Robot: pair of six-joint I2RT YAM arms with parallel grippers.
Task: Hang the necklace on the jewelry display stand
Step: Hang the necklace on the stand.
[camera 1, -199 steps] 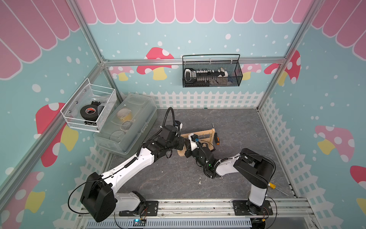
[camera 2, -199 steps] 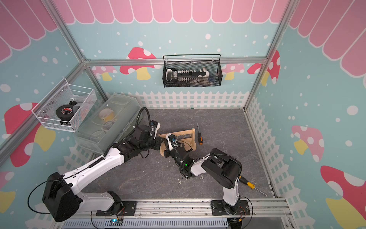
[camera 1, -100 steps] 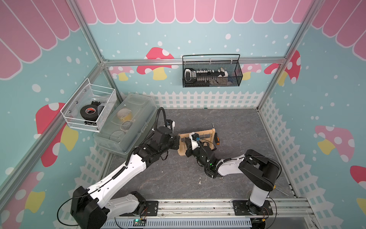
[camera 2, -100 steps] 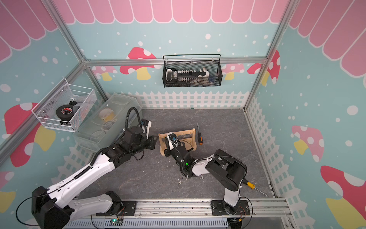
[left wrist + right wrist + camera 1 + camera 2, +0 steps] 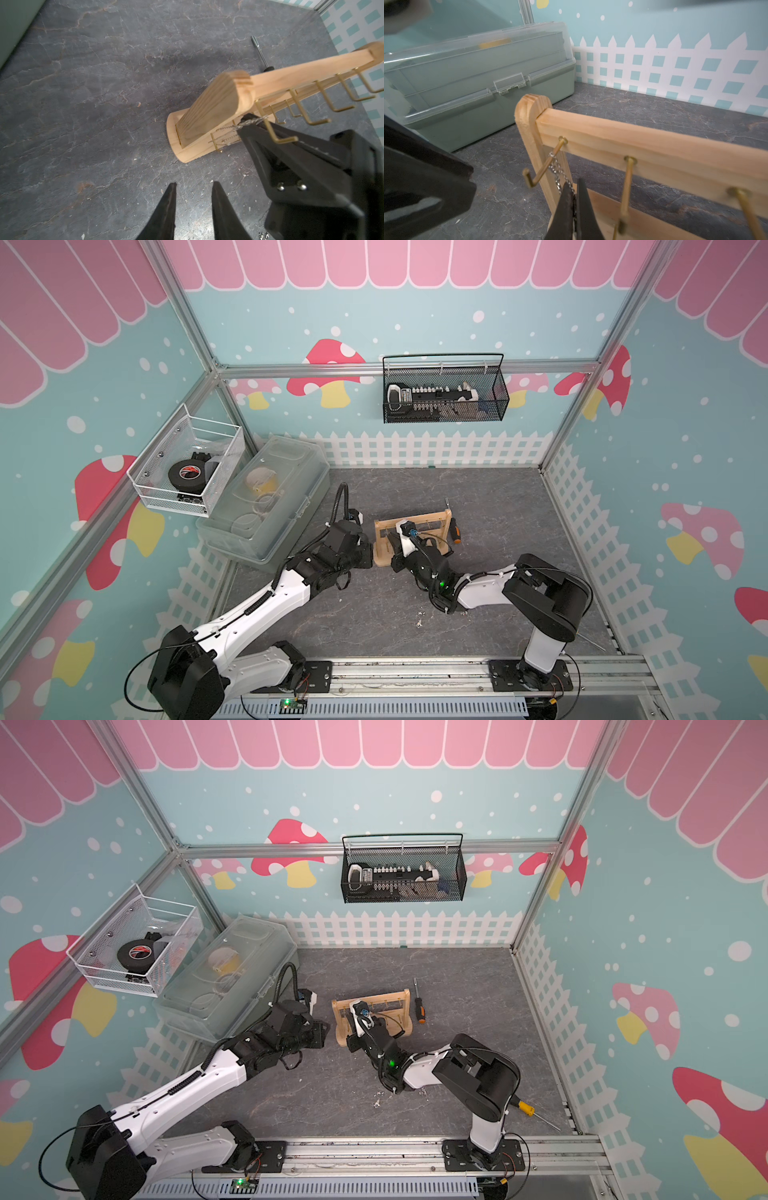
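Mushroom-papered walls (image 5: 415,323), dark slate tabletop (image 5: 498,506); left gripper (image 5: 194,184) jaws narrowly apart, empty; right gripper (image 5: 574,184) jaws pinch the necklace (image 5: 553,162) on the jewelry display stand (image 5: 612,133).

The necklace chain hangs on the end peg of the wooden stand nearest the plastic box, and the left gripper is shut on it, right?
Not the left: the right gripper is shut on the necklace chain, as the right wrist view shows. The left gripper is open and empty. The chain does hang on the end peg of the wooden stand nearest the plastic box.
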